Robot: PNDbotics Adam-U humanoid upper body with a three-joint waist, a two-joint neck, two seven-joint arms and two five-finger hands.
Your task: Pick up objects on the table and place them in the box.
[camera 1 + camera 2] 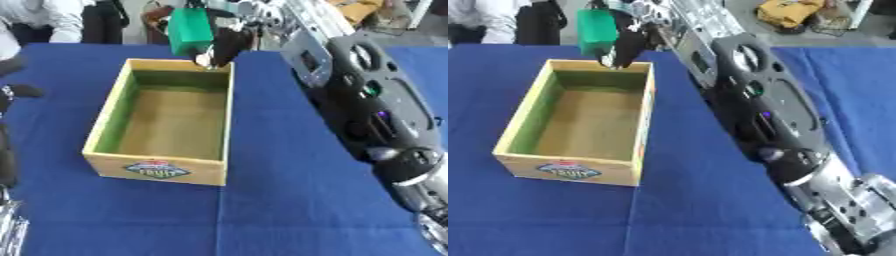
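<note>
**A:** Start with the box (166,127) and work outward. It sits on the blue-clothed surface (280,210), open-topped, light wood walls with a matt brown floor, a printed label on its near wall. Nothing shows inside it. Its long axis runs away from you, near wall to far wall.

**B:** And my left hand?

**A:** Only dark shapes show at the view's left edge beside the box. I cannot tell whether they are your left hand, so I cannot tell you its state.

**B:** The right arm, then.

**A:** It passes along the box's right side, black shell with silver joints, well clear of the wall. Your right hand (223,47) is above the far part of the box, fingers closed on the green block (190,30).

**B:** Where is the block against the box?

**A:** That is what the move turns on. The block hangs high above the box, toward its right half, already over the far part of the floor. It is a smooth, flat-sided, rigid-looking piece, standing tall end up. The open floor lies beneath it, so I would judge you need not draw the block toward the near wall before letting go.
</note>
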